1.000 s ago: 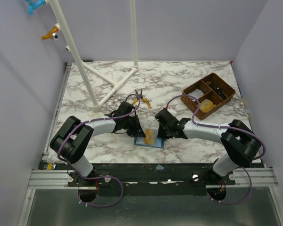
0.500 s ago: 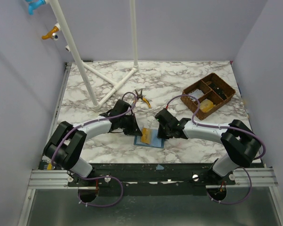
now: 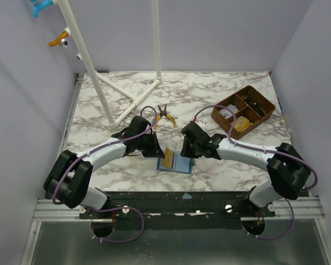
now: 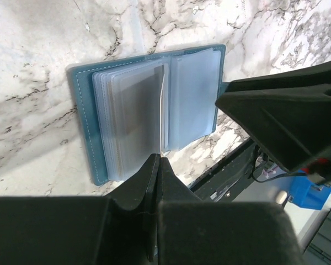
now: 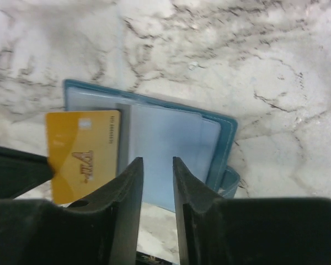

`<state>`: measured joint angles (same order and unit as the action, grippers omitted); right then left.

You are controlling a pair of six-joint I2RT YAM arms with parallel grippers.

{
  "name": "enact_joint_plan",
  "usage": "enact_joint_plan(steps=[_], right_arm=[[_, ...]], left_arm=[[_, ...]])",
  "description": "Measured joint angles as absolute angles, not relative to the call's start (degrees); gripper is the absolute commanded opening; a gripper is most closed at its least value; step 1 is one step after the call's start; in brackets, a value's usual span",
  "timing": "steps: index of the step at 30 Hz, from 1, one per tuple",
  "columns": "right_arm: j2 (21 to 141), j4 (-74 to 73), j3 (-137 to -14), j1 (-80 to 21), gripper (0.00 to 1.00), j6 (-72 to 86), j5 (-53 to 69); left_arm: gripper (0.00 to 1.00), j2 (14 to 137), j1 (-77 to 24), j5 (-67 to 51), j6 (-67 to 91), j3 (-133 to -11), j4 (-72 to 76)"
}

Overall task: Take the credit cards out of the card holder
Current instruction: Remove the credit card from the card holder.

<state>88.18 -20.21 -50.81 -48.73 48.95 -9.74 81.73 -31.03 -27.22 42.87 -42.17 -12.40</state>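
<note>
From above, you see the open blue card holder (image 3: 180,164) lying on the marble table (image 3: 237,160) between the left gripper (image 3: 159,154) and right gripper (image 3: 183,156).

Left wrist: the left gripper (image 4: 154,161) is pinched together on a credit card (image 4: 164,105), seen edge-on.

Right wrist: the right gripper (image 5: 157,161) is slightly apart and empty above the card holder (image 5: 165,138).

My right claw (image 5: 156,159) is matte black. Mid-frame, the card holder (image 5: 165,132) is teal with paler blue, frosted sleeves. Lower left is a yellow-orange card (image 5: 83,154) with dark lettering. The table (image 5: 276,66) is white marble veined grey. From above, upper right, there is a brown tray (image 3: 226,127).
</note>
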Motion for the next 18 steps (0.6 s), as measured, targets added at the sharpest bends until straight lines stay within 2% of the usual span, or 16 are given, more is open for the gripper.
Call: enact_joint_plan(steps=[4,7,12,18], right_arm=[[84.9,-19.6,-51.6,-48.7,0.71,48.5,-9.6],[83.2,-18.0,-51.5,-48.7,0.82,48.3,-8.8],[79.2,-10.9,-47.6,-46.9,0.91,48.7,-3.5],[72.5,1.0,-39.1,-41.8,0.94,51.2,6.2]], left_arm=[[0.0,80.8,-30.8,-27.2,42.6,-42.2,-12.9],[0.0,79.4,-30.5,-27.3,42.6,-42.1,-13.0],[0.0,76.6,-28.9,-29.2,42.9,-42.1,-13.0],[0.0,71.7,-26.1,-34.3,45.0,-42.1,-12.3]])
